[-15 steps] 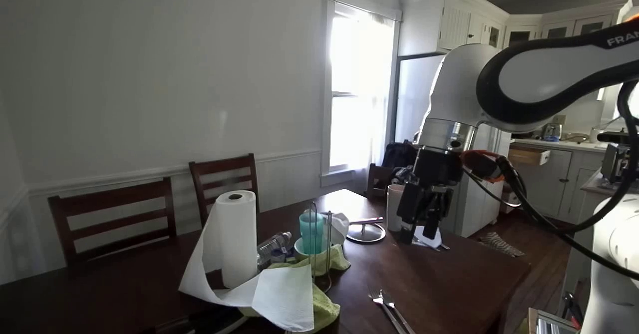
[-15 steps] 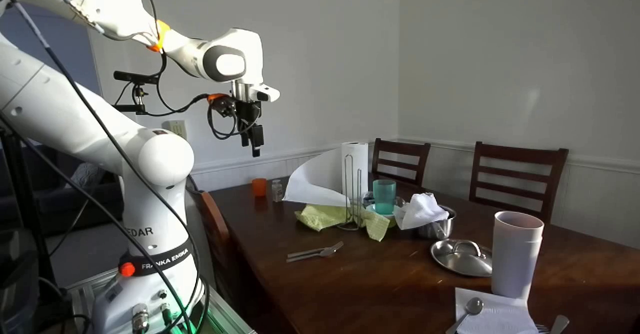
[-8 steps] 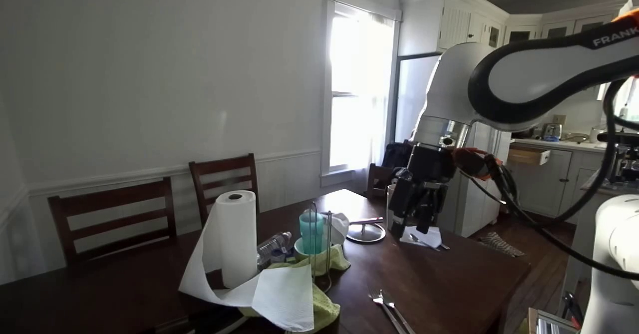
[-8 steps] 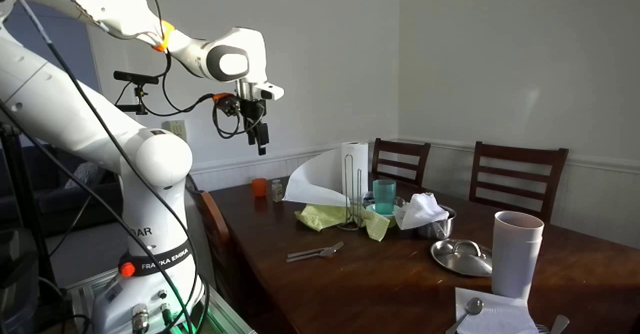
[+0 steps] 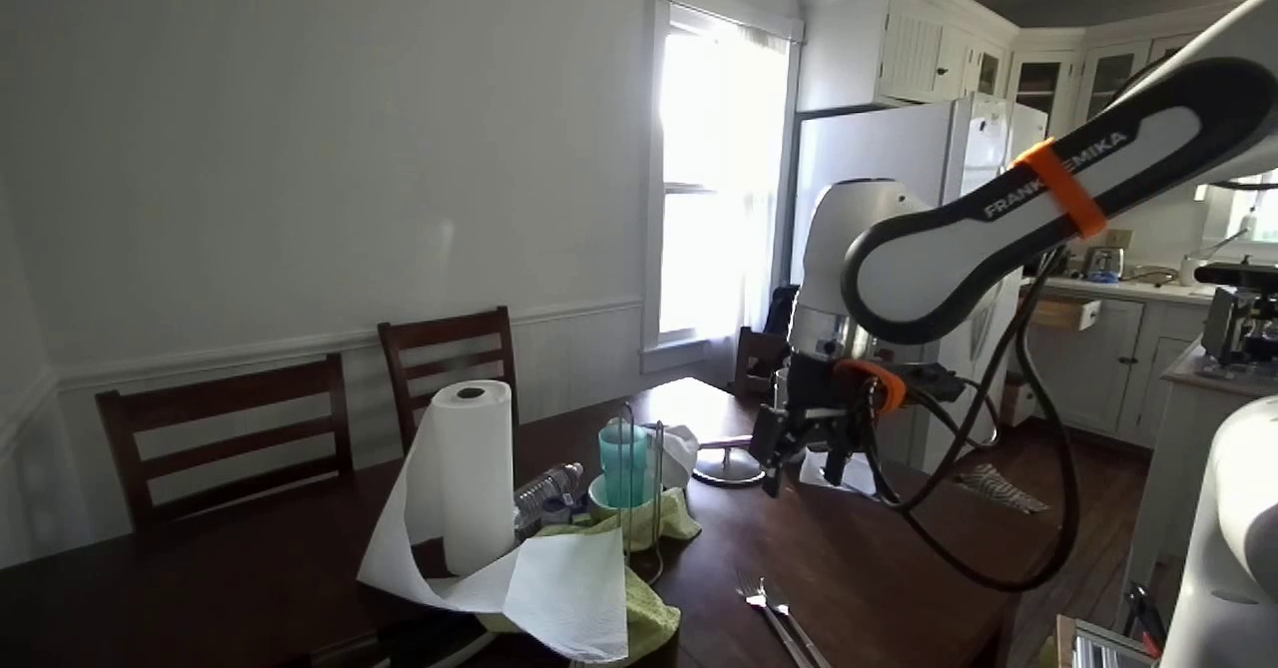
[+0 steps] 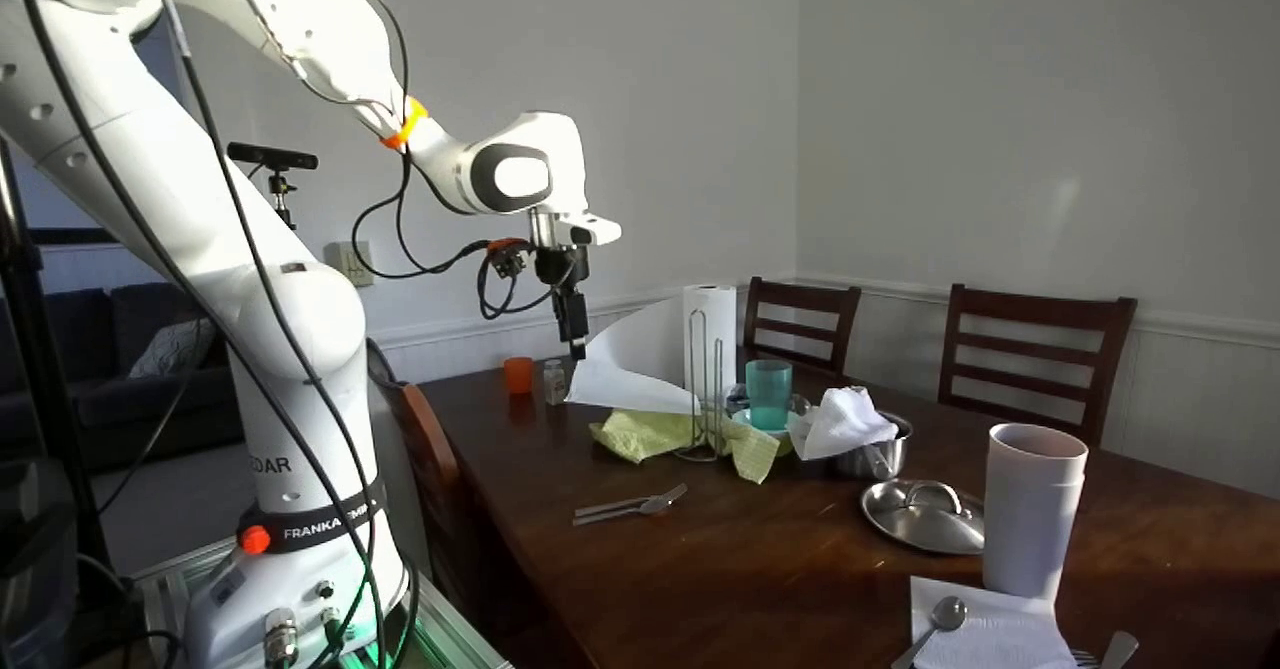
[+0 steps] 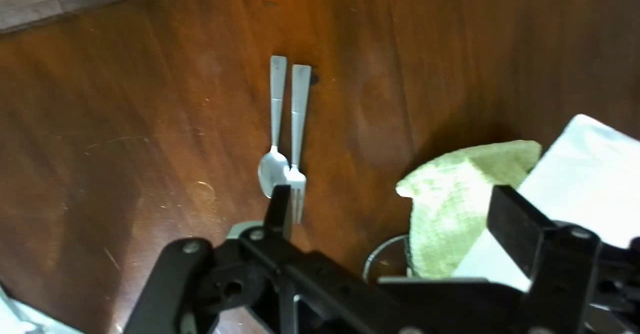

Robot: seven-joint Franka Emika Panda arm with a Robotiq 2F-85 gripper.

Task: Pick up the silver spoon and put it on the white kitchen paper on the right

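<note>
Below my gripper (image 7: 391, 199), the silver spoon (image 7: 273, 171) is lying on the wooden table (image 7: 175, 124), just beside a fork (image 7: 299, 109). My fingers (image 7: 515, 224) are standing apart with a wide gap between them, and I am hanging well above the tabletop. In the wrist view, one fingertip is showing at the edge of the spoon's bowl, and the two metal handles are running side by side, pointing away from me. Past my other finger, a sheet of white kitchen paper (image 7: 590, 174) is resting partly over a green cloth (image 7: 445, 224). Beyond that, in both exterior views, the paper is running back to an upright roll (image 5: 477, 478), near a teal cup (image 6: 769, 394). Well away on my opposite side, in an exterior view, a second silver spoon (image 6: 948, 612) is lying on a white paper napkin (image 6: 1000, 639), near a tall pale cup (image 6: 1035, 509).
</note>
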